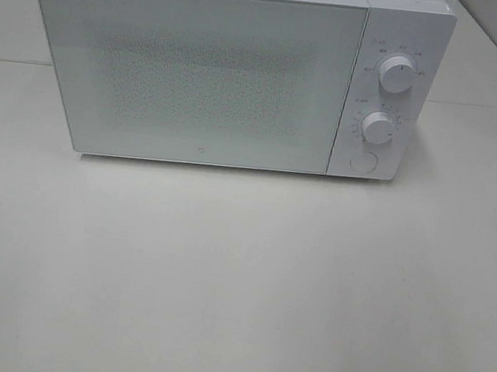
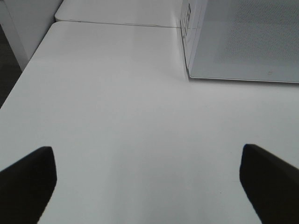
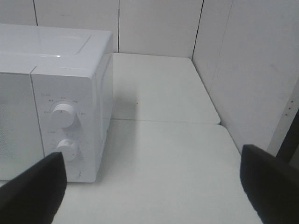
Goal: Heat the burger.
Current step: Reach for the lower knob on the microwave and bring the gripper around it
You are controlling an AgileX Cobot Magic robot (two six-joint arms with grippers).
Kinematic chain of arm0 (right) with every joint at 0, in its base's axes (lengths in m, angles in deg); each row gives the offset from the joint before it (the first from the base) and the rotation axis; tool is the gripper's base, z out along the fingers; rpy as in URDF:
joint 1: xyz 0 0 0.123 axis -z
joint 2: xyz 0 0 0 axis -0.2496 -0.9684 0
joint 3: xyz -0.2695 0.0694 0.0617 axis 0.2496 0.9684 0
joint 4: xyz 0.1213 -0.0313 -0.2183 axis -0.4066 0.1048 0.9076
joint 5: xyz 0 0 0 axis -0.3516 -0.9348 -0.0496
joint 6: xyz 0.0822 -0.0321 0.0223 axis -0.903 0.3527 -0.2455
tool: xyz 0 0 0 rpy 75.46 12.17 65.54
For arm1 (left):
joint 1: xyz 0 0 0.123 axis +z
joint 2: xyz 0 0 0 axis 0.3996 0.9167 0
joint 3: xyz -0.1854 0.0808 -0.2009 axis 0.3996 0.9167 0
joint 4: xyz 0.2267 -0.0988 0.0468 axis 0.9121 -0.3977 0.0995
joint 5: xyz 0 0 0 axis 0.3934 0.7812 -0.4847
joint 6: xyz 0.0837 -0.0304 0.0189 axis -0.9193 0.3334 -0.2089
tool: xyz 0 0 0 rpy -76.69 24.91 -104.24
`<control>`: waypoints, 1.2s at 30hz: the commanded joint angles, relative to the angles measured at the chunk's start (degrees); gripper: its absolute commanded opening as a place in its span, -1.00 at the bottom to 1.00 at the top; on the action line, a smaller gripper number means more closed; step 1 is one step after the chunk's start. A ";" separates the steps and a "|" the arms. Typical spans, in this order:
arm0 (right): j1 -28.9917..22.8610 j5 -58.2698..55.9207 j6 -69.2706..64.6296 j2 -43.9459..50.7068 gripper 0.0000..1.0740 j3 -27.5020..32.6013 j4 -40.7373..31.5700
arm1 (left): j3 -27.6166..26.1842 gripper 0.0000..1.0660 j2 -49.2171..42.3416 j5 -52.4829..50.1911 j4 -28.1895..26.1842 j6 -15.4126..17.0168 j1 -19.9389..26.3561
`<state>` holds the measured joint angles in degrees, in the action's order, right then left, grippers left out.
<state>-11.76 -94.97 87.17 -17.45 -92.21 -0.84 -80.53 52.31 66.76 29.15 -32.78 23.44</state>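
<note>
On your left, the left gripper (image 2: 145,148) is hanging just above the white table (image 1: 234,310). Its two dark fingers (image 2: 28,184) are standing spread as wide as they go and are gripping nothing; only bare tabletop is showing between them. Ahead of it and toward the middle, the near left corner of the microwave (image 1: 234,72) is sitting on the table.

Seen from the high camera, the white microwave is standing upright toward the back of the table, facing you. Its door (image 1: 194,76) is lying shut, flush with the front. The dotted panel is hiding the inside, so you cannot tell where the burger is.

To the right of the door, the control strip is showing an upper knob (image 1: 396,74), a lower knob (image 1: 379,128) and a round button (image 1: 363,161) beneath them.

Further right, the right gripper (image 3: 152,151) is hovering over the table beside the microwave's control end. Its jaws are also standing fully apart and holding nothing. White wall panels (image 3: 159,25) are closing off the corner behind.
</note>
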 commanded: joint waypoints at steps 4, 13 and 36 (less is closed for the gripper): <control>0.00 19.65 0.57 -7.79 0.81 5.79 -0.34 | 0.11 0.91 -1.20 -0.17 0.00 0.17 0.11; 0.00 39.71 0.57 -22.69 0.81 9.22 -0.34 | 0.11 0.91 -1.20 -0.17 0.00 0.17 0.11; -4.41 82.22 -19.54 -60.73 0.81 10.83 11.86 | 0.11 0.91 -1.20 -0.17 0.00 0.17 0.11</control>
<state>-13.48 -14.01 67.91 -77.33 -82.12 12.80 -80.53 52.31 66.76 29.15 -32.78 23.44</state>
